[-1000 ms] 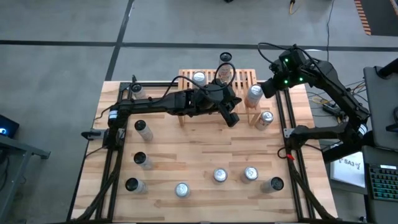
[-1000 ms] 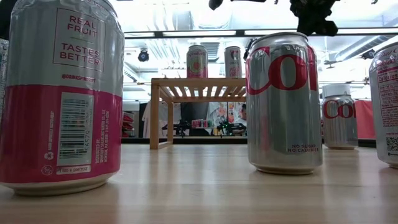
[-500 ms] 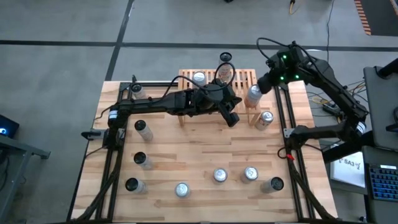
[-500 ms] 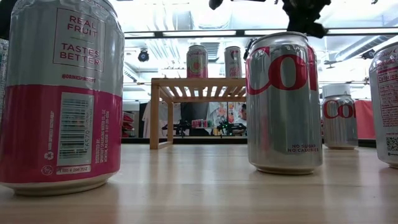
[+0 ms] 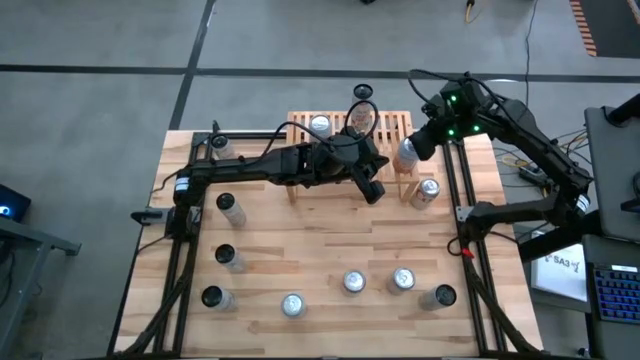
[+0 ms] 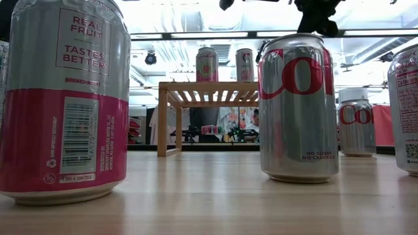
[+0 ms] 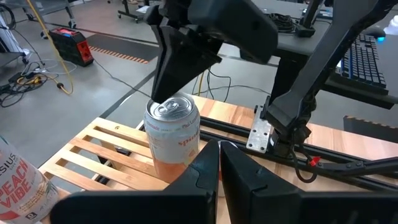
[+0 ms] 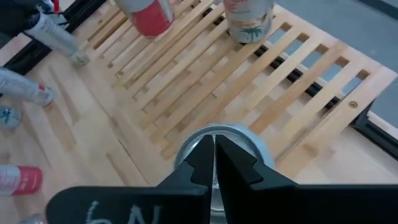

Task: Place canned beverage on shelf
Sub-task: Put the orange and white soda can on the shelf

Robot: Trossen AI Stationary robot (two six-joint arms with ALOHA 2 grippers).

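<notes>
The light wooden shelf stands at the table's far edge with two cans on its slats. A third can, silver and pale orange, stands upright on the shelf's right end. My right gripper is shut and points down right above this can's top. My left gripper is shut and empty. It hovers in front of the shelf and faces that can. My right gripper's shut fingertips come from above, at the rim of the can's top. I cannot tell whether they touch it. The can stands upright on the shelf's slats.
A can stands on the table just before the shelf's right end. Several more cans stand along the left side and the near edge. In the low view a pink can and a silver cola can stand close.
My right gripper has shifted a little toward the table's left edge, staying over the can at the shelf's right end. The can keeps standing there.
</notes>
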